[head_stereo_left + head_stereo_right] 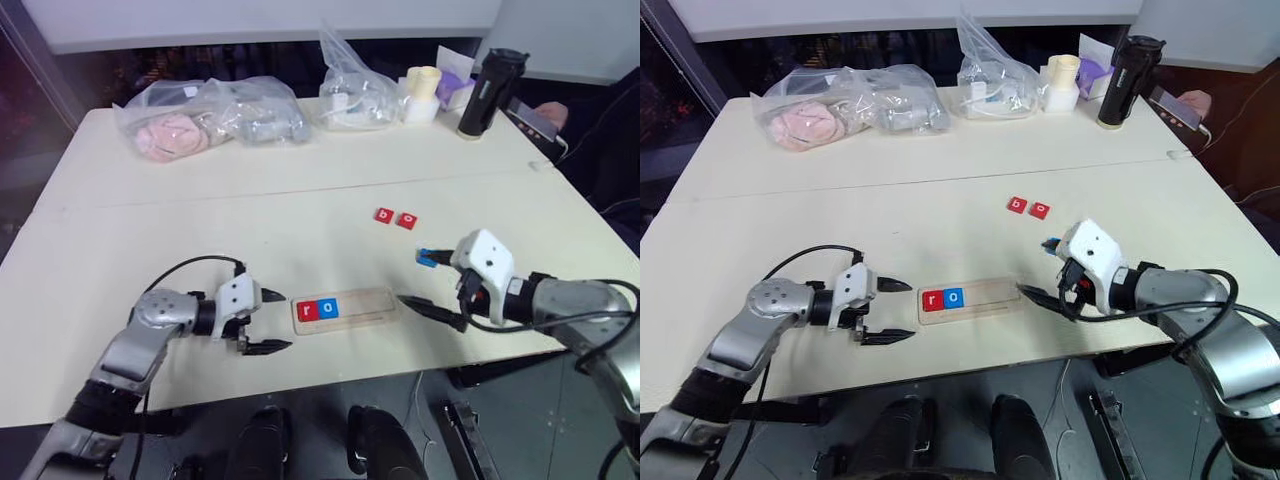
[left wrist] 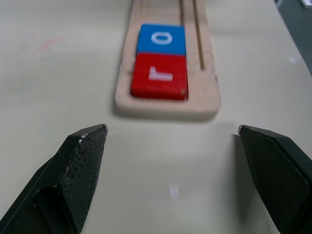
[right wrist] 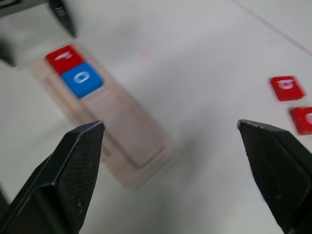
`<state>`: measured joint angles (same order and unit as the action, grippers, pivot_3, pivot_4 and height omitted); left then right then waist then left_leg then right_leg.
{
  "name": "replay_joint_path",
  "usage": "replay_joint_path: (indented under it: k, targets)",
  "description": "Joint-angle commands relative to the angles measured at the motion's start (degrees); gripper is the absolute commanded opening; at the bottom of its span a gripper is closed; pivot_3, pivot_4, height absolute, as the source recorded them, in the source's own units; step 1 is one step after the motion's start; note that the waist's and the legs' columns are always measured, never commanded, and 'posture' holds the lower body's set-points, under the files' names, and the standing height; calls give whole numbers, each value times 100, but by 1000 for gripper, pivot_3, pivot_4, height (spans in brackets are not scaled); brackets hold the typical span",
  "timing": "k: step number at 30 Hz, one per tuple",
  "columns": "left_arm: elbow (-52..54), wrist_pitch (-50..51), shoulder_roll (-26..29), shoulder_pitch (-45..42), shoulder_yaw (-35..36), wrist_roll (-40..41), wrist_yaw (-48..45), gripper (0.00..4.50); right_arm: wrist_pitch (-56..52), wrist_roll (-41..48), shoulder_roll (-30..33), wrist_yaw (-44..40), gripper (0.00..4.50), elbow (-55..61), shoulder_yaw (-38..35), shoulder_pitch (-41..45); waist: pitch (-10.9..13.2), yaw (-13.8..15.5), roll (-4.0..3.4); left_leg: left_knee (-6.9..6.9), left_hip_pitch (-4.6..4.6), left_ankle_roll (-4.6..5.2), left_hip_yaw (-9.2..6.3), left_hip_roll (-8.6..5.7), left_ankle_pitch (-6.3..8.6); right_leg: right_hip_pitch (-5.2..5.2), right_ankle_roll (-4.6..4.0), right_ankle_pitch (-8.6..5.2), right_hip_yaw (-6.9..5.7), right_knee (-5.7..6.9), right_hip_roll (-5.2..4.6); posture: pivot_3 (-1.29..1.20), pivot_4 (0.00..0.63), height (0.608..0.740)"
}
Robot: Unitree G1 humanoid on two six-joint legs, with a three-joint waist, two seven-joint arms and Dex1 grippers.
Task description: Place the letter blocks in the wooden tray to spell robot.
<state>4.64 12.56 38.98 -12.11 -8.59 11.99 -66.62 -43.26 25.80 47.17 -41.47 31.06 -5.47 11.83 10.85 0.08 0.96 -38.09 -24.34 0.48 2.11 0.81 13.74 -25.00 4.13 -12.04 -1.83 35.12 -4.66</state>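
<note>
My left claw (image 1: pixel 268 321) and right claw (image 1: pixel 425 283) are both wide apart, holding nothing. Between them the tray (image 1: pixel 343 310) already has r and o. Farther back on the bench (image 1: pixel 200 230) lie two red blocks (image 1: pixel 396 218): small, light, hard. I'd pinch their side edges.

Head pair high, looking forward and down; wrist cameras low and close.
Sharing the wooden tray (image 1: pixel 343 310).
</note>
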Motion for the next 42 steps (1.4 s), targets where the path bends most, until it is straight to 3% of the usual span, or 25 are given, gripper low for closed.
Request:
replay_joint_path:
  k: [1,7,10,20,26,42]
  targets:
    - [420,233,253,194,427,224,139,4466,-298,-303,-552,806,4500,-540,256,927,2,-57,-3,0,-3,0,7,4,0,-8,-2,2,-1,0,-2,0,150,740]
    - [528,261,295,327,552,268,353,4466,-1296,-729,-1872,2130,4500,-1918,548,2573,2,-67,-3,8,-15,0,21,6,-1,-32,-25,16,-1,8,-3,0,150,740]
    - [563,271,245,310,591,296,490,4466,-1572,-986,-2779,3128,4500,-2914,260,3325,2,-80,-3,15,-18,1,30,6,-1,-38,-25,17,2,11,-2,0,150,740]
    - [654,198,222,533,614,295,690,4466,-1759,-1418,-4432,5063,4500,-4745,-531,4468,2,-125,-8,17,-16,1,51,5,-2,-42,-23,19,8,18,1,0,150,740]
    - [800,238,237,658,599,306,759,4466,-1666,-1449,-4747,5470,4500,-5442,-832,4752,4,-123,-11,18,-14,2,49,6,-2,-44,-23,19,7,27,5,0,150,740]
    - [1053,360,183,754,542,323,936,4466,-783,-1250,-4870,6252,4500,-7275,-1709,5333,3,-237,-10,19,-9,3,49,6,-3,-40,-22,19,7,27,11,0,150,740]
